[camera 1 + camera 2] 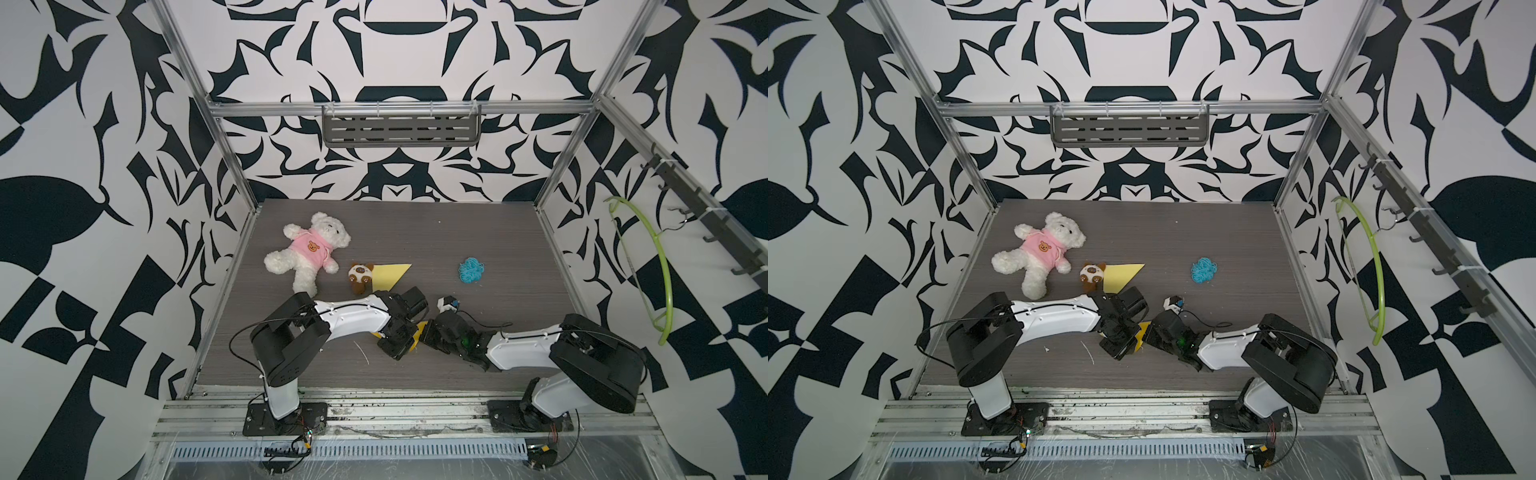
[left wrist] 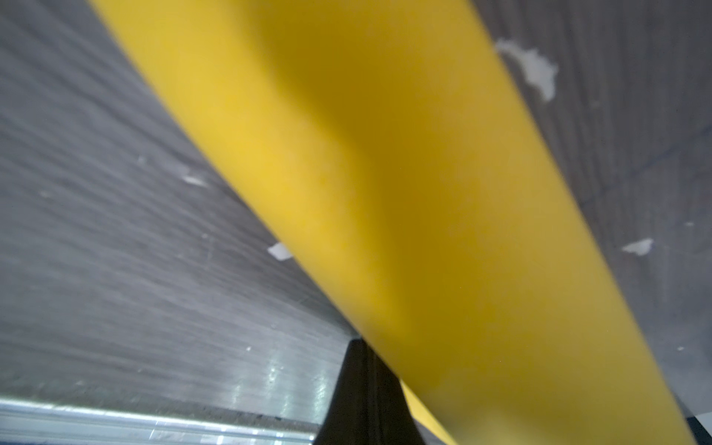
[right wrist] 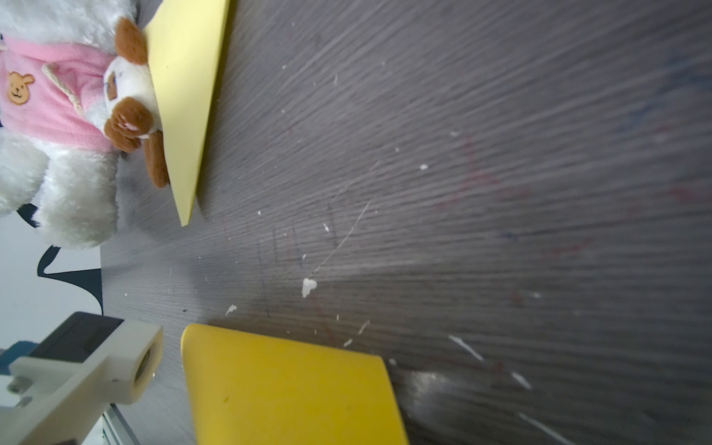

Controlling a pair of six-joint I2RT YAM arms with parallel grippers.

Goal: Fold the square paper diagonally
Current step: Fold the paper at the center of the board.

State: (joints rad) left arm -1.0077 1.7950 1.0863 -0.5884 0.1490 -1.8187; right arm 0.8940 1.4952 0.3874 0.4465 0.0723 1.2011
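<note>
The left jaws and right jaws were both closed, nearly tip to tip, low over the table [image 1: 415, 232]. The yellow paper [image 1: 419, 336] sat between them, pinched in the left jaws and bowed up off the surface. Its other end came out from the right jaws, though that pinch itself lay out of view. Well beyond the left jaws lay a pale folded sheet [image 1: 390, 276].

left hand [image 1: 409, 340] closed, low | right hand [image 1: 428, 332] closed, low | tips nearly meeting
</note>
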